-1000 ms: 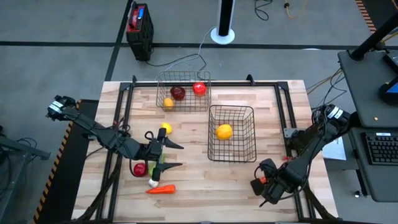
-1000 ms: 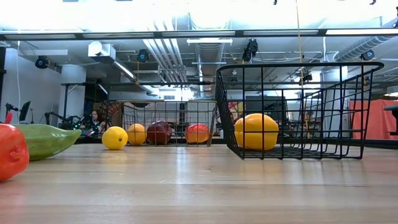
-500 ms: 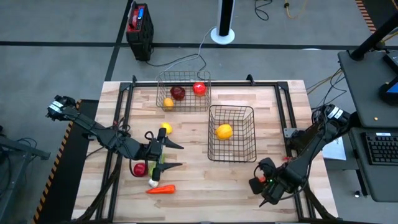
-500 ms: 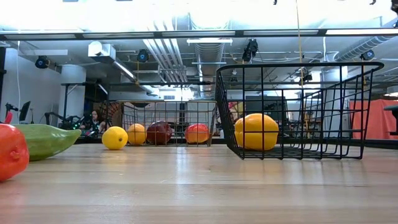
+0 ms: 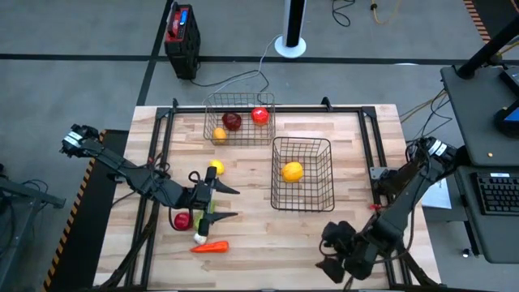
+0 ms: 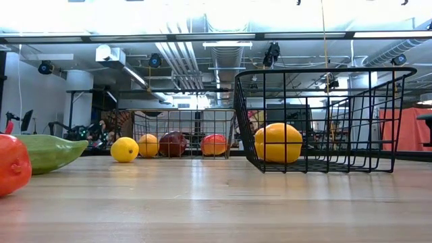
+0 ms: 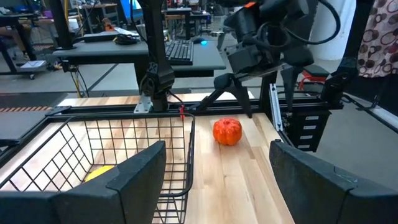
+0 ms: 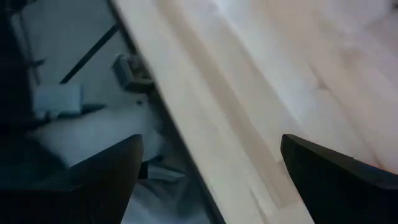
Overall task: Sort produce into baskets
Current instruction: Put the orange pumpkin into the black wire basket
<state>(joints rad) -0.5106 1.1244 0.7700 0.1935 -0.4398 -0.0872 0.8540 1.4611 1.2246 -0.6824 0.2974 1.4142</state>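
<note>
2 wire baskets (image 5: 238,118) (image 5: 302,173) on worktop (image 5: 349,162). Far one holds 3 pcs: dark red (image 5: 232,122), red (image 5: 259,115), orange (image 5: 219,135). Near one holds 1 orange pc (image 5: 292,171). Loose by left tool (image 5: 228,203): yellow ball (image 5: 216,168), red pc (image 5: 182,220), cucumber (image 5: 203,221), garlic (image 5: 199,238), carrot (image 5: 210,246). No readable writing. Left tool raised, fingers apart, grasping nothing. Right tool (image 5: 334,264) at near worktop edge, released, empty. Left wrist view: 1 orange-red pc (image 7: 227,131) beside near basket.

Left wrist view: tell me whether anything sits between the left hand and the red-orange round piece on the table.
Nothing visible does: bare wood runs from the open left hand to the red-orange round piece. The wire basket stands off to one side, and the right arm hangs just beyond the piece.
</note>
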